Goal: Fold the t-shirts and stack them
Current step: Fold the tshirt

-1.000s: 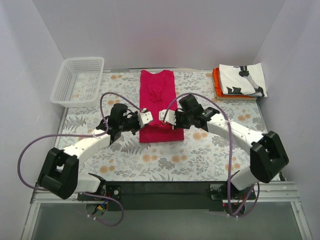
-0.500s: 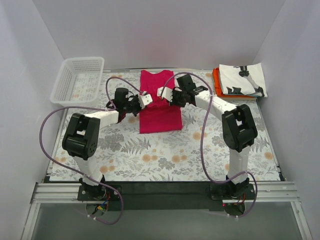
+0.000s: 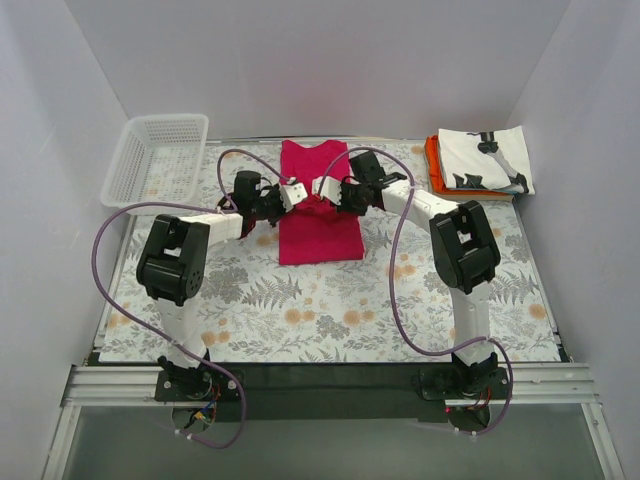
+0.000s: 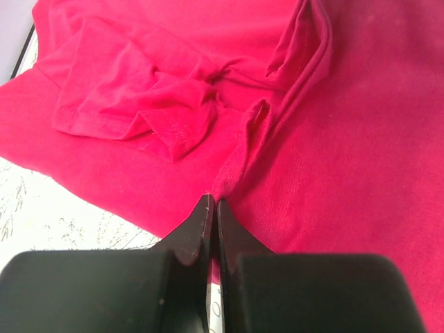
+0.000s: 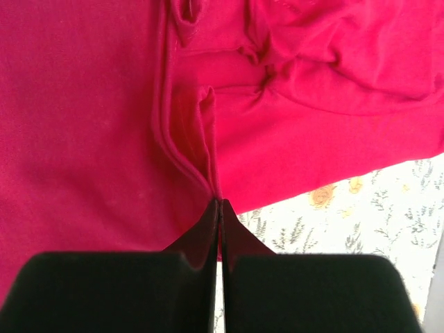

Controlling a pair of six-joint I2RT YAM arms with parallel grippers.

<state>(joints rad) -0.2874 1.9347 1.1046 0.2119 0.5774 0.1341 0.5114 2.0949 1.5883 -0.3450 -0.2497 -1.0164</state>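
Note:
The crimson-pink t-shirt [image 3: 320,238] lies lengthwise at the table's back middle, its near part doubled over. My left gripper [image 3: 292,196] and right gripper [image 3: 326,189] meet over its middle. In the left wrist view the left gripper [image 4: 214,205] is shut on a fold edge of the shirt [image 4: 347,139]. In the right wrist view the right gripper [image 5: 218,204] is shut on a hem fold of the shirt [image 5: 83,125]. The white t-shirt with black print [image 3: 487,158] lies folded on the orange t-shirt [image 3: 432,166] at the back right.
A white mesh basket [image 3: 155,160] stands at the back left corner. The flowered tablecloth [image 3: 330,310] covers the table. Grey walls close in the back and both sides. Purple cables loop from both arms.
Both grippers moved away from the bases toward the collar, carrying the crimson shirt's near hem. The shirt's near edge now lies farther back and the shirt looks shorter.

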